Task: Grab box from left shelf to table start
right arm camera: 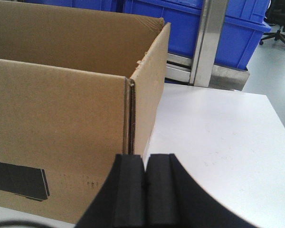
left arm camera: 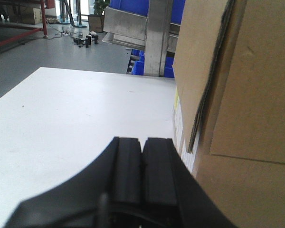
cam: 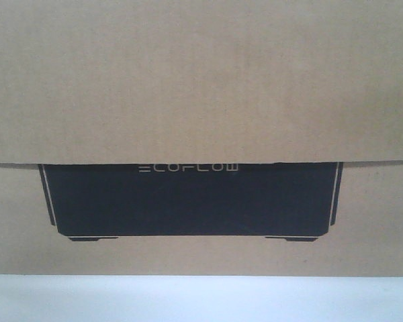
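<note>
The brown cardboard box (cam: 201,80) with its black "ECOFLOW" panel fills the front view and stands on the white table (cam: 201,298). In the left wrist view the box (left arm camera: 247,95) is at the right, and my left gripper (left arm camera: 142,142) is shut and empty, right beside the box's left side over the table (left arm camera: 76,123). In the right wrist view the open-topped box (right arm camera: 61,118) is at the left, and my right gripper (right arm camera: 143,159) is shut and empty at its right front corner. A steel shelf rail (left arm camera: 128,28) shows behind the table.
Blue plastic bins (right arm camera: 180,23) sit on the rack behind the table, with a steel upright post (right arm camera: 206,42) in front of them. Grey floor (left arm camera: 38,52) and red-framed furniture (left arm camera: 14,33) lie to the far left. A black office chair (right arm camera: 280,19) stands at the far right.
</note>
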